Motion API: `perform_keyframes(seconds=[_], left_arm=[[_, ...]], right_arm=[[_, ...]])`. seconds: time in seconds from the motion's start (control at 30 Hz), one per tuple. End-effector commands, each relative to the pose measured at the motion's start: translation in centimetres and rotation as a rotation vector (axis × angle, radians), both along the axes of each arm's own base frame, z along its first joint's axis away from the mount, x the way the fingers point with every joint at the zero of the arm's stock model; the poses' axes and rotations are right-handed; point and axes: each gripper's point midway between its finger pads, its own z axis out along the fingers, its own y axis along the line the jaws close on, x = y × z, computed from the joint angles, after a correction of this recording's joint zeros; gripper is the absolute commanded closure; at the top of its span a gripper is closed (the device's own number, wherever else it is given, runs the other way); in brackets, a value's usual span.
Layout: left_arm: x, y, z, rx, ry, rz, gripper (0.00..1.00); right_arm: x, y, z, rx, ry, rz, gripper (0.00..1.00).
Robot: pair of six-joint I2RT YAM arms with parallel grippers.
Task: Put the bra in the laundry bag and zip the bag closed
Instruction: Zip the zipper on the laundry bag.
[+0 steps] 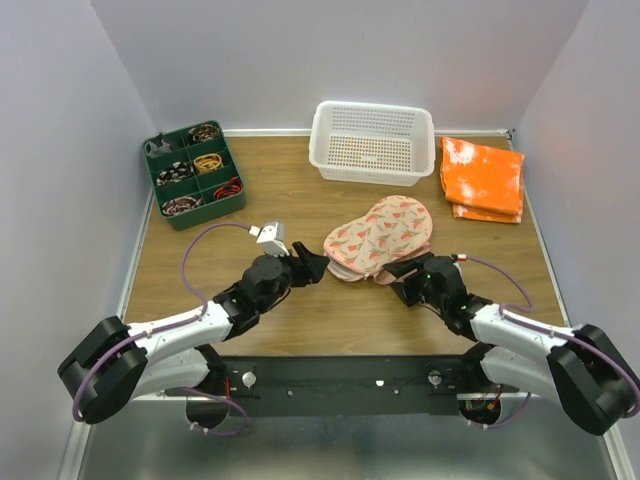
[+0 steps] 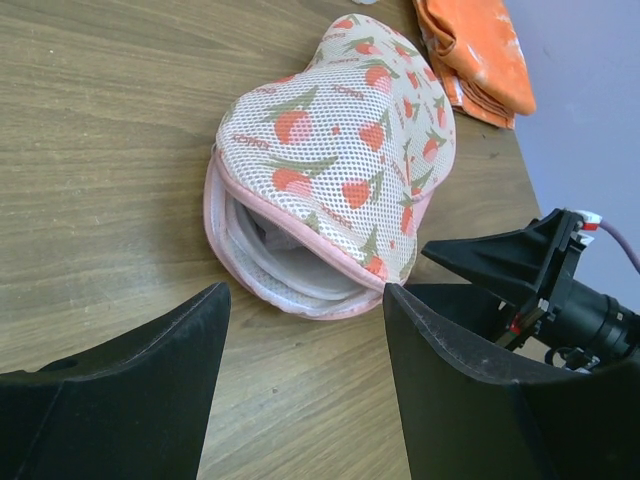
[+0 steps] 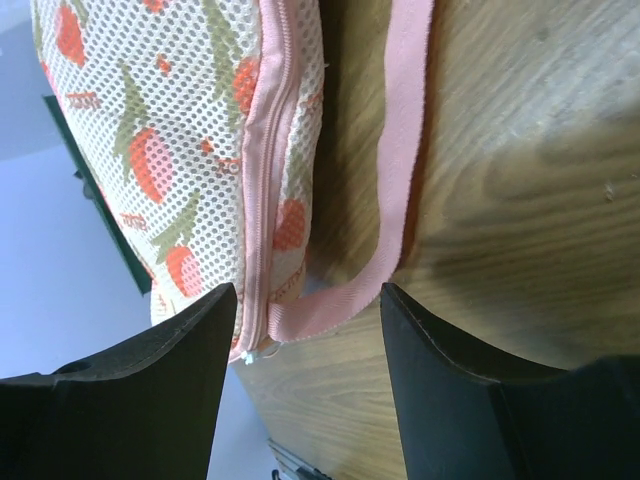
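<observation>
The laundry bag (image 1: pixel 380 238) lies mid-table, a pale pink mesh pouch with a red fruit print. In the left wrist view its near end (image 2: pixel 340 150) gapes open, and a pale rounded cup, apparently the bra (image 2: pixel 290 268), shows inside the gap. My left gripper (image 1: pixel 308 262) (image 2: pixel 305 290) is open just short of that opening, holding nothing. My right gripper (image 1: pixel 400 275) (image 3: pixel 305 290) is open at the bag's other end, where a zipper seam (image 3: pixel 265 200) runs along the rim. A pink loop strap (image 3: pixel 400 200) lies on the wood between its jaws, not gripped.
A white perforated basket (image 1: pixel 372 143) stands at the back centre. Folded orange-and-white cloth (image 1: pixel 482 178) lies back right. A green compartment tray (image 1: pixel 192 175) with small items sits back left. Grey walls close in the table's sides and back.
</observation>
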Motion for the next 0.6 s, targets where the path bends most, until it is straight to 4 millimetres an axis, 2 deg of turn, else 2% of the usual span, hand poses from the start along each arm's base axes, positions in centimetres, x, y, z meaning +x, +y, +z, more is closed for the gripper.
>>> perform_keyframes(seconds=[0.0, 0.17, 0.27, 0.33, 0.47, 0.57], left_arm=[[0.8, -0.1, 0.9, 0.008, -0.027, 0.024, 0.28], [1.0, -0.3, 1.1, 0.008, -0.03, 0.025, 0.28], [1.0, -0.2, 0.9, 0.016, -0.025, 0.026, 0.28], [1.1, -0.3, 0.7, 0.021, -0.022, 0.024, 0.28], [1.0, -0.4, 0.7, 0.016, -0.024, 0.02, 0.3], [0.9, -0.4, 0.9, 0.017, -0.028, 0.013, 0.31]], right_arm=[[2.1, 0.5, 2.5, 0.11, -0.179, -0.035, 0.33], [2.7, 0.3, 2.9, 0.105, -0.241, -0.049, 0.31], [2.9, 0.1, 2.4, 0.084, -0.246, -0.053, 0.3], [3.2, 0.3, 3.0, 0.093, -0.282, -0.044, 0.3], [3.6, 1.6, 2.2, 0.099, -0.26, 0.001, 0.3], [3.9, 2.2, 2.4, 0.122, -0.266, 0.015, 0.3]])
